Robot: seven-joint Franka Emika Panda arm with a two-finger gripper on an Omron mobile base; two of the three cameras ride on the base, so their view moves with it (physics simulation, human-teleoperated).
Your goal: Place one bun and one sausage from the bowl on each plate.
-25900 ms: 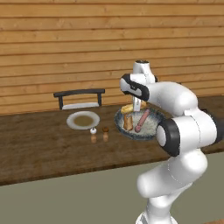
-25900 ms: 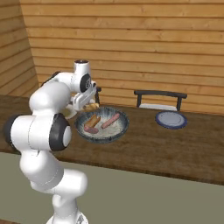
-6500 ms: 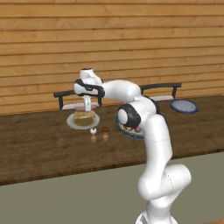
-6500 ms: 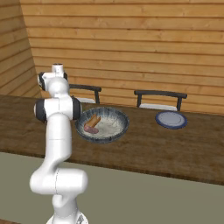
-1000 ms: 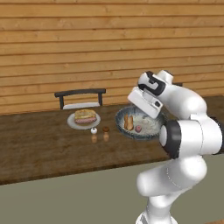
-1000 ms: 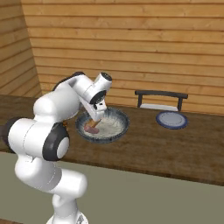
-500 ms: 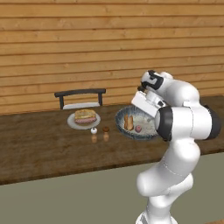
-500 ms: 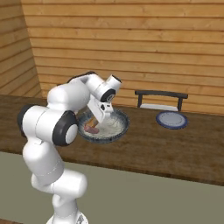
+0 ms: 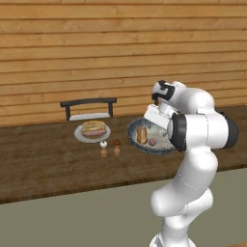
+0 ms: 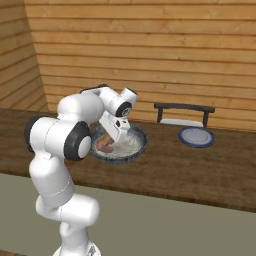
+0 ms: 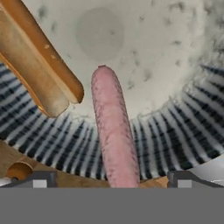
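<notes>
Two plates sat on the wooden surface (image 9: pixel 43 164): the pale one (image 9: pixel 92 133) already carried a bun and a sausage, while the bluish one (image 10: pixel 196 136) lay bare, well apart to the right. Between them stood the wide speckled bowl (image 9: pixel 136 144), holding the remaining bun (image 11: pixel 33 65) and sausage (image 11: pixel 114 131). Judging by this, the second serving was in hand. The gripper (image 11: pixel 111 179) hung over the bowl, jaws spread wide and holding nothing, the sausage lined up between them. Next it probably needed to descend and close on the sausage.
</notes>
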